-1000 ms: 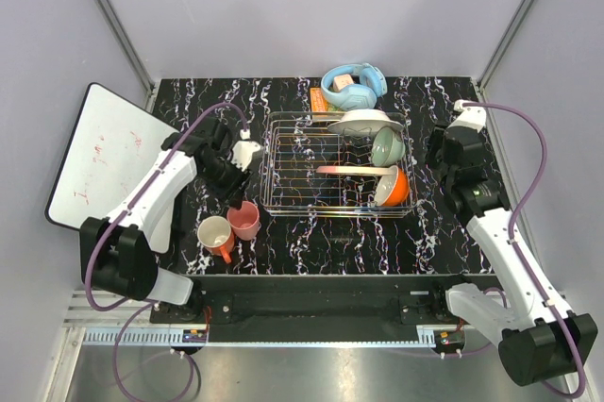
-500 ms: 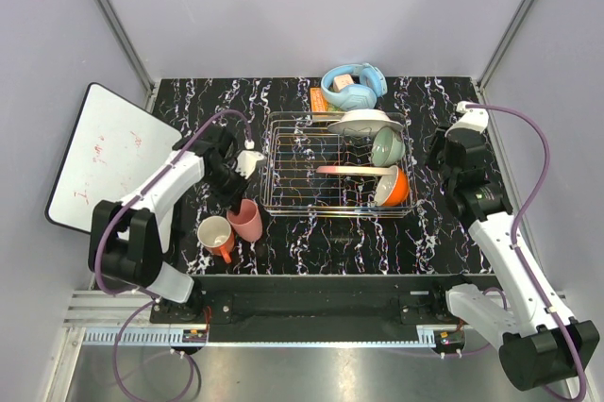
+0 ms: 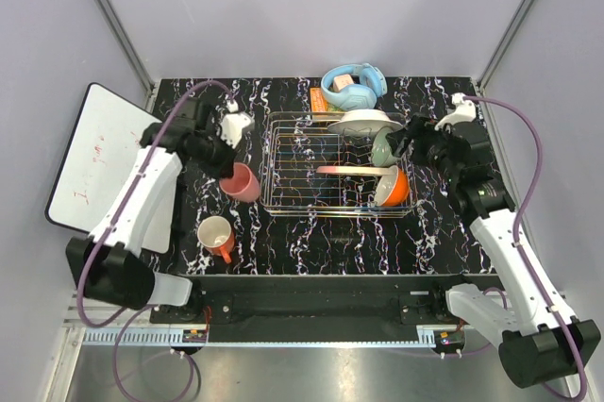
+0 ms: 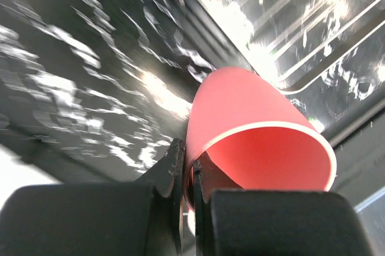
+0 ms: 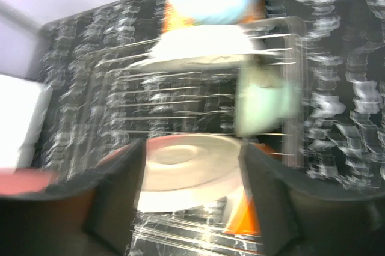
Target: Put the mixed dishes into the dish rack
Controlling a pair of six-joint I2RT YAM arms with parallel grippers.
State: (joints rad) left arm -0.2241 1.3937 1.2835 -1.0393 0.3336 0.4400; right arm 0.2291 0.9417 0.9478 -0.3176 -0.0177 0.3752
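1. Rack (image 3: 297,166), left half: bare wires, open from above.
2. Right half: white plate (image 3: 361,122), green bowl (image 3: 387,147), pink plate (image 3: 351,171) and orange bowl (image 3: 396,189) crowd it.
3. Far rim: headphones (image 3: 354,88) just behind.
4. Left rim: cup (image 3: 242,182) in left tool (image 4: 187,175) alongside.

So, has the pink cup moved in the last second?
Yes. The salmon-pink cup, pinched by the left gripper, has moved away from the cream mug, farther back beside the dish rack.

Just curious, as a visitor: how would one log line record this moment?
left gripper: shut on cup, beside rack | right gripper: open, at rack's right side | mug: on table
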